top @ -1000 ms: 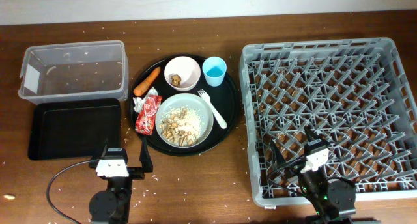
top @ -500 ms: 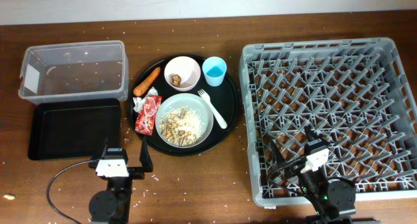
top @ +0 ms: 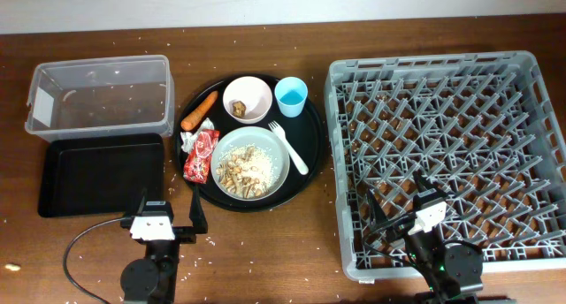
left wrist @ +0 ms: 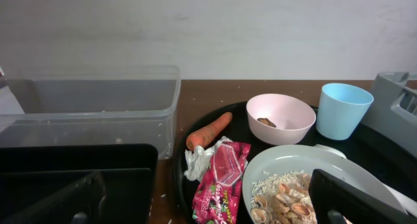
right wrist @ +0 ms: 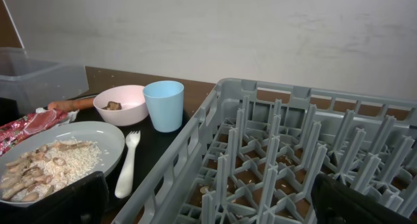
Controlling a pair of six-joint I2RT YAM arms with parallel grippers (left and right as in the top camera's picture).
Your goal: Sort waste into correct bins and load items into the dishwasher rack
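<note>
On the round black tray (top: pixel 309 154) lie an orange carrot (top: pixel 199 110), a crumpled white napkin (top: pixel 187 140) and a red wrapper (top: pixel 202 154). Also on it are a small pale pink bowl (top: pixel 248 98) with scraps, a grey-green bowl (top: pixel 250 163) of rice and scraps, a blue cup (top: pixel 291 96) and a white fork (top: pixel 290 147). The clear tub (top: pixel 99 94) and the shallow black tray (top: pixel 102 173) stand at the left. The grey rack (top: pixel 447 154) is at the right. My left gripper (top: pixel 170 211) is open and empty in front of the tray. My right gripper (top: pixel 398 202) is open and empty over the rack's front left part.
Loose rice grains are scattered over the brown table and inside the rack. A cable runs from the left arm's base (top: pixel 80 251). A pale wall stands behind the table. The rack's front rim (right wrist: pixel 169 178) rises close to my right gripper (right wrist: pixel 208 191).
</note>
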